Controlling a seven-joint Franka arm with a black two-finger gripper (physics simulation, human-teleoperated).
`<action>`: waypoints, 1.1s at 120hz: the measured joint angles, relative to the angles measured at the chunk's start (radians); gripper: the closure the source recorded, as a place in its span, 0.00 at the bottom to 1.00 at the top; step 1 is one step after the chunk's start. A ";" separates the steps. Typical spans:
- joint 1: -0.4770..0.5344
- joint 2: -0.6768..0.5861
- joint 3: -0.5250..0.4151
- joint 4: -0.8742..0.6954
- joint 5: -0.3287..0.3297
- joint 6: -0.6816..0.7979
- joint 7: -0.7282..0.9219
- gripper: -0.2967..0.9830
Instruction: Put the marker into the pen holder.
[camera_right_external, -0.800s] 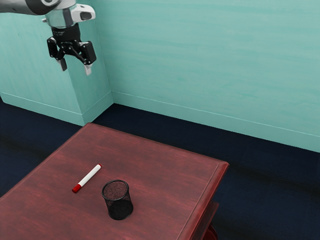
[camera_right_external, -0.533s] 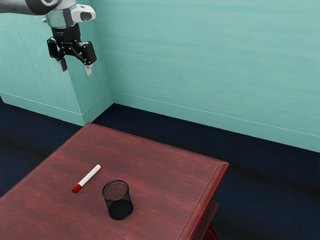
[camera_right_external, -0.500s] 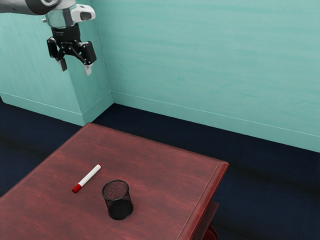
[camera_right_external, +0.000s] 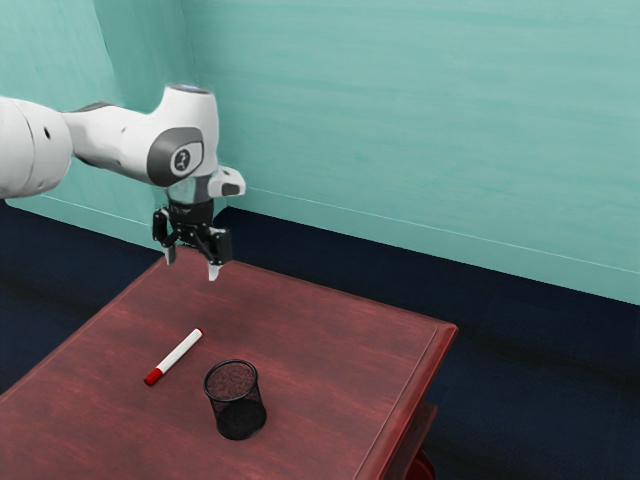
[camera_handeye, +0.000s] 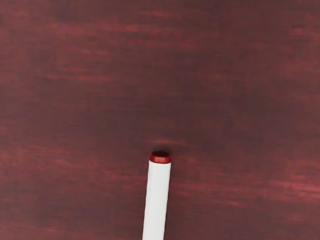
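Note:
My gripper (camera_right_external: 191, 270) hangs above the table in the exterior view, fingers apart with nothing between them. The marker (camera_right_external: 174, 356), white with red ends, lies flat on the table below it. In the wrist view the marker (camera_handeye: 157, 200) shows its white barrel and one red end, running to the lower edge. The pen holder (camera_right_external: 237, 402), a black mesh cup, stands upright beside the marker, toward the exterior view's right; no marker is in it.
The dark red wooden table (camera_right_external: 320, 330) bears both objects, its raised edge (camera_right_external: 420, 370) running along the exterior view's right. Behind it are a dark floor (camera_right_external: 540, 370) and a teal wall (camera_right_external: 420, 130).
My gripper has come down and toward the exterior view's right, from high by the wall to above the table near the marker. Marker and pen holder have stayed where they were.

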 joint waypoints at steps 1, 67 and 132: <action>0.001 0.000 0.000 -0.007 -0.001 0.008 0.000 0.23; 0.063 -0.065 0.024 -0.408 -0.010 0.489 0.029 0.23; 0.063 0.047 0.006 -0.389 -0.037 0.571 0.043 0.24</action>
